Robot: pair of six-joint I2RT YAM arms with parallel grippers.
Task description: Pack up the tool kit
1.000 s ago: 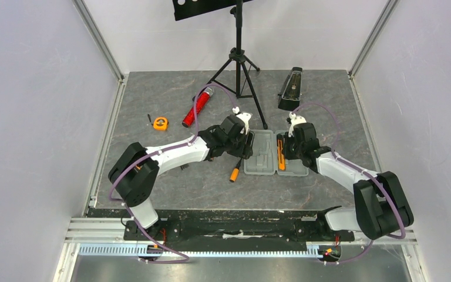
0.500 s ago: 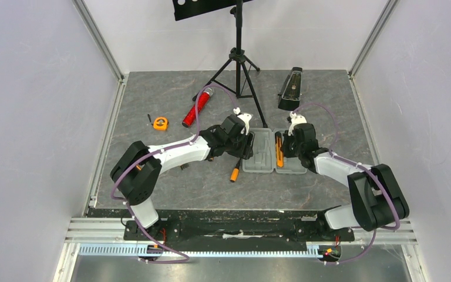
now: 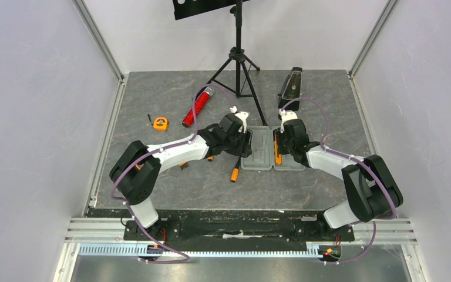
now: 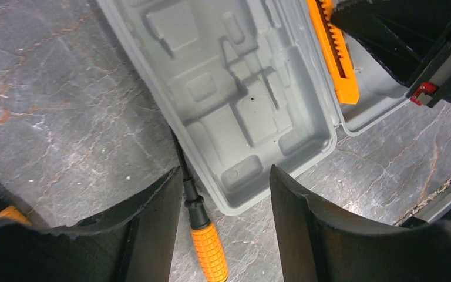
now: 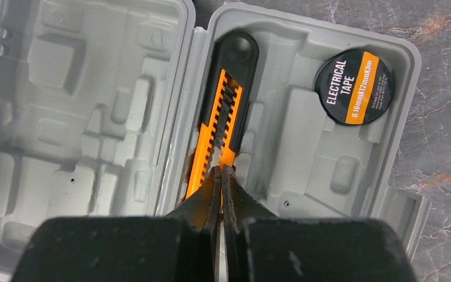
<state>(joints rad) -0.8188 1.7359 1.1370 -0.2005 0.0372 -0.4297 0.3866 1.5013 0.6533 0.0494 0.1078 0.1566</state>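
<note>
Right wrist view: right gripper (image 5: 221,173) pressed together, tips on knife (image 5: 226,111), apparently seating it in open case (image 5: 82,117), mid-table. Left gripper (image 4: 226,176) spread, empty, straddling case corner; screwdriver (image 4: 208,249) just beside. Next, likely: pick up screwdriver, which needs jaws centred over handle.

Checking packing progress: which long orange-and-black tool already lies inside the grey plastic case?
The orange-and-black snap-blade knife, in the grey plastic clamshell case's recess beside the hinge. The orange-handled screwdriver lies on the table beside the case.
</note>
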